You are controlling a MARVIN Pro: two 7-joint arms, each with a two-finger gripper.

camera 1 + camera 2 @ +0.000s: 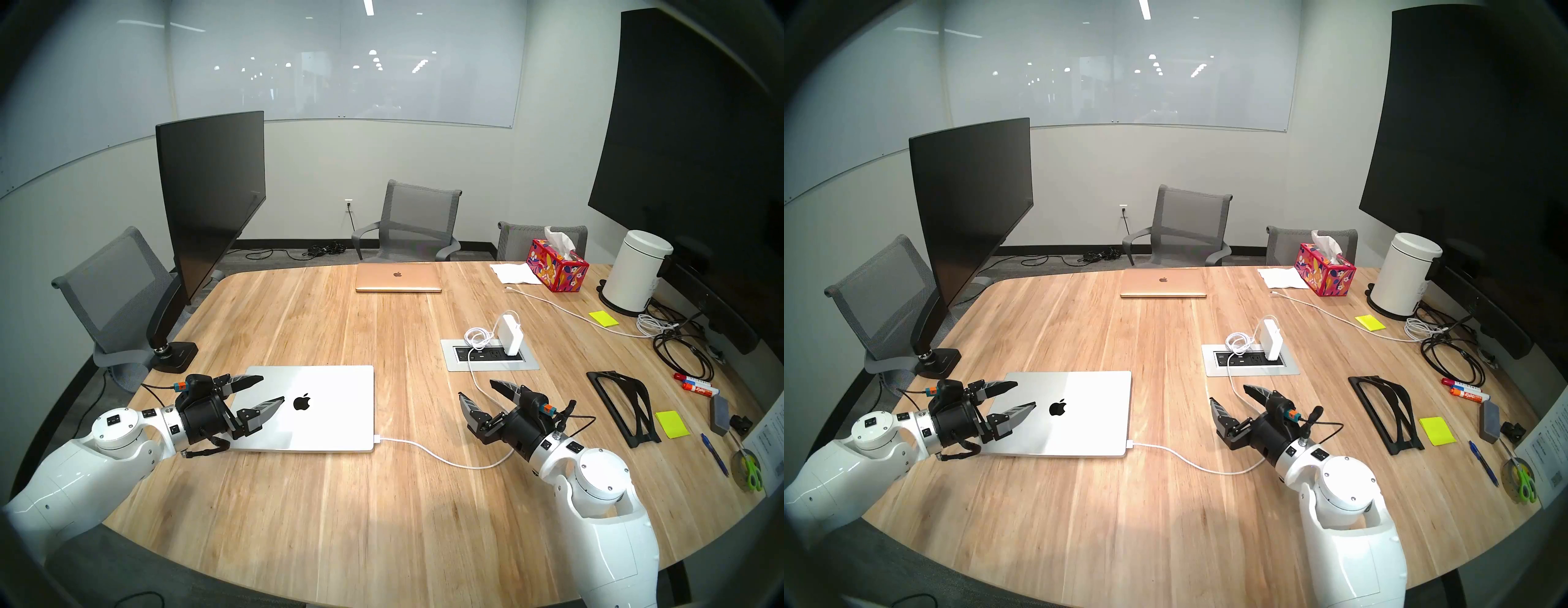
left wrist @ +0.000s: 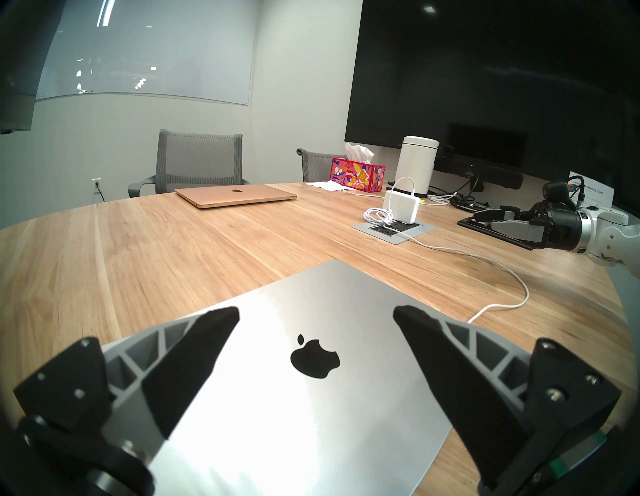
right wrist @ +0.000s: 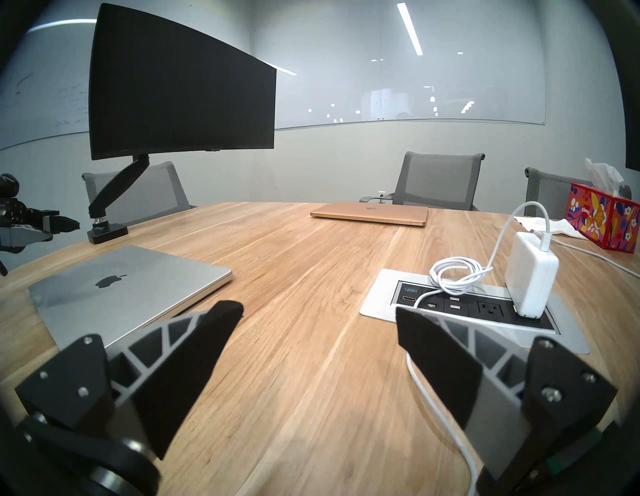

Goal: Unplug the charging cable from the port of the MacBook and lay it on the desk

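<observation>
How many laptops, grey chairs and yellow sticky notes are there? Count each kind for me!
Laptops: 2, the flat silver MacBook and the smaller rose-gold laptop
Grey mesh chairs: 3, the left chair, the middle chair and the right chair
Yellow sticky notes: 2, the far sticky note and the near sticky note
Total: 7

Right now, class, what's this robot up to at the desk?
Nothing is gripped yet. The charging cable is plugged into the silver MacBook on the desk. The left gripper, open, hovers over the MacBook's lid. The right gripper, also open, hangs over the cable near the outlet panel.
</observation>
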